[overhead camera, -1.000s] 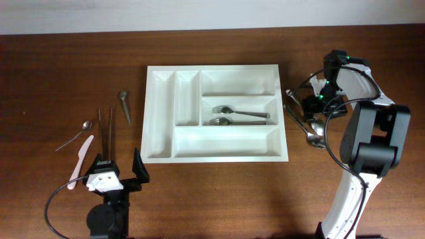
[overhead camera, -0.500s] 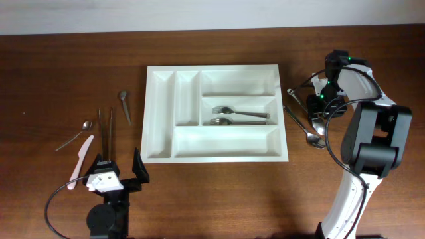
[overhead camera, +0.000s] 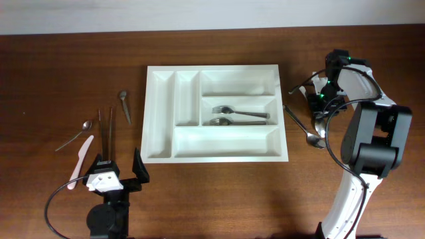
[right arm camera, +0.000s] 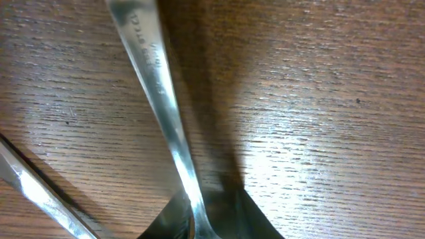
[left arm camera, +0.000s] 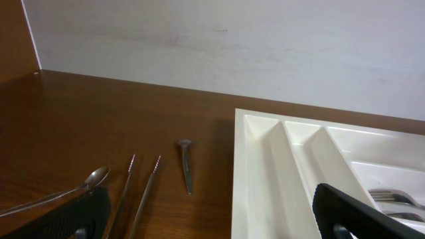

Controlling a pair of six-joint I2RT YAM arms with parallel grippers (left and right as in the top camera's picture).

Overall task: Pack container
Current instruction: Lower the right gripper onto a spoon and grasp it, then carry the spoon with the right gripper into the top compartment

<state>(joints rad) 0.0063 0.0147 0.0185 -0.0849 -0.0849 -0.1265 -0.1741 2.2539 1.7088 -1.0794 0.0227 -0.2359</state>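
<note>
The white container (overhead camera: 216,157) lies mid-table, with two forks (overhead camera: 239,117) in its middle long compartment. To its right, my right gripper (overhead camera: 321,106) reaches down over a steel spoon (overhead camera: 319,124). In the right wrist view the spoon's handle (right arm camera: 156,93) runs between the dark fingers (right arm camera: 265,222), and my right gripper (right arm camera: 199,222) is closing on it at the table surface. My left gripper (overhead camera: 119,167) hovers at the front left, wide open and holding nothing. Its view takes in the container's left corner (left arm camera: 265,172).
A second spoon (overhead camera: 304,129) lies diagonally between the container and the right gripper, its handle (right arm camera: 33,189) close beside the first one. Left of the container lie a spoon (overhead camera: 75,135), a pink knife (overhead camera: 82,155), two thin metal sticks (overhead camera: 105,133) and a small dark-tipped utensil (overhead camera: 124,105).
The right gripper's fingers have closed in on the spoon handle, and the utensils under it have shifted slightly. The left arm has stayed still.
</note>
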